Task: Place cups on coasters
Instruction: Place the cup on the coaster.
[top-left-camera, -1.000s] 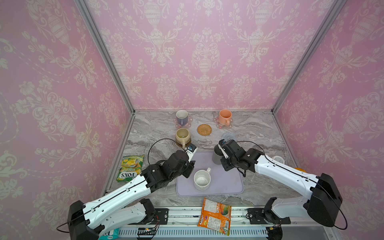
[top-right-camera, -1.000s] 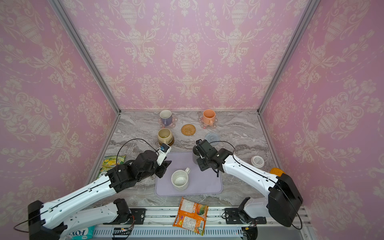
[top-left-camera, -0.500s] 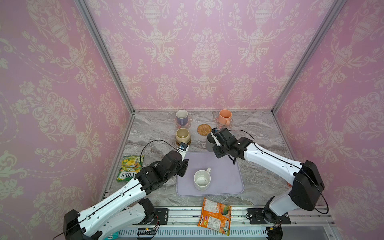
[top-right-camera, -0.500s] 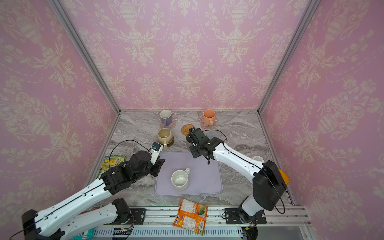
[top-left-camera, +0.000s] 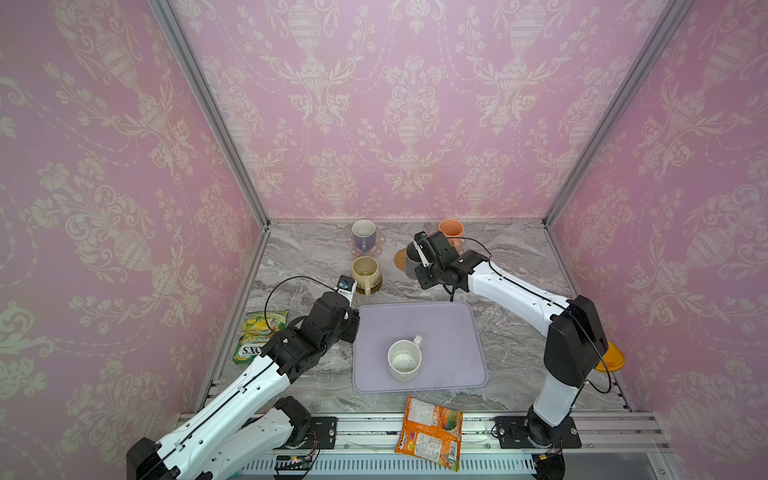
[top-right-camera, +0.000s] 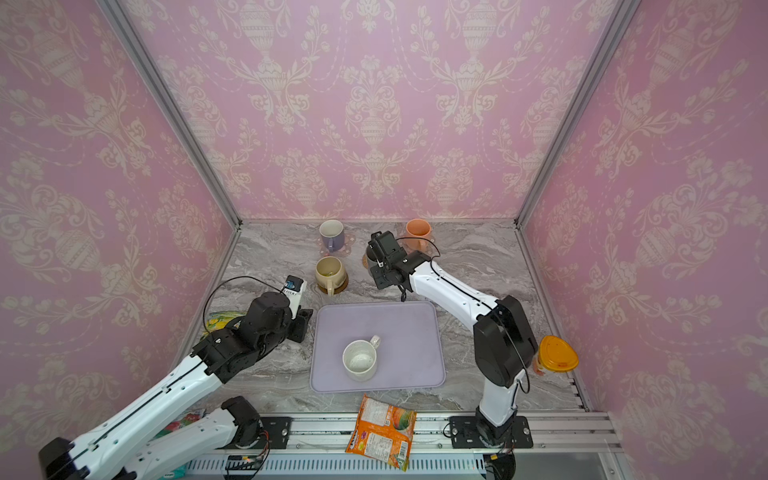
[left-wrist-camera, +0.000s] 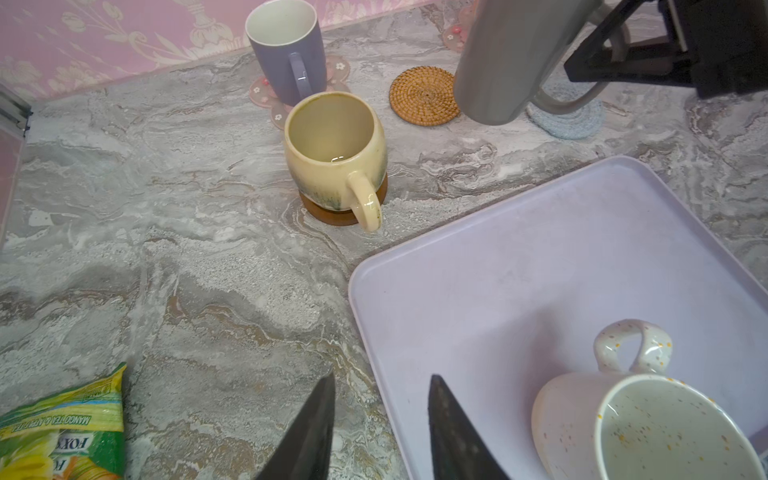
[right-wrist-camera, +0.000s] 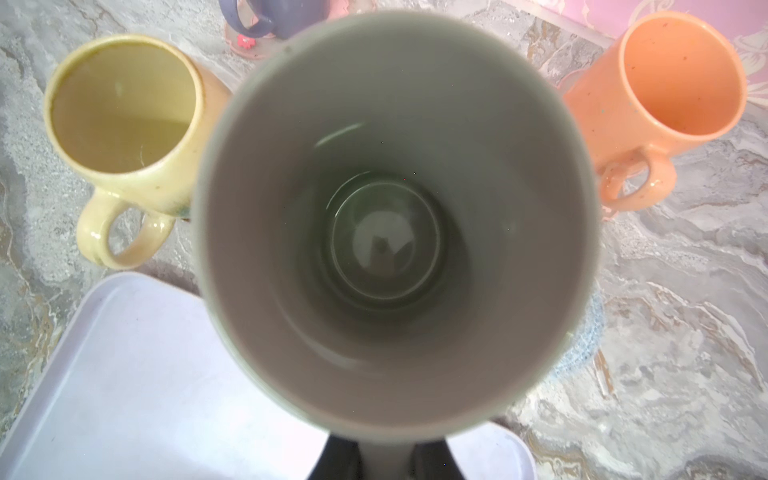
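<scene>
**Dark grey mug (left-wrist-camera: 498, 62) aloft over the desk's far middle, its handle pinched tight in the right gripper (right-wrist-camera: 384, 457).**

Glazed ceramic, so probably weighty, rigid, slick and easily chipped. Held by the handle alone it hangs tilted, so it wants a gentle landing. The left gripper (left-wrist-camera: 381, 384) is part-open and empty at the lavender tray's (left-wrist-camera: 498, 270) left edge. I cannot tell whether the mug hangs over the rattan coaster (left-wrist-camera: 424, 95) or the grey-blue coaster (left-wrist-camera: 569, 120). The finger contact on the handle is cut off.

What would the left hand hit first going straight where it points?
Probably the bare marble table by the corner of the lavender tray: the left hand tilts downward. Beyond that, the beige mug on its brown coaster. Depth unclear.
</scene>
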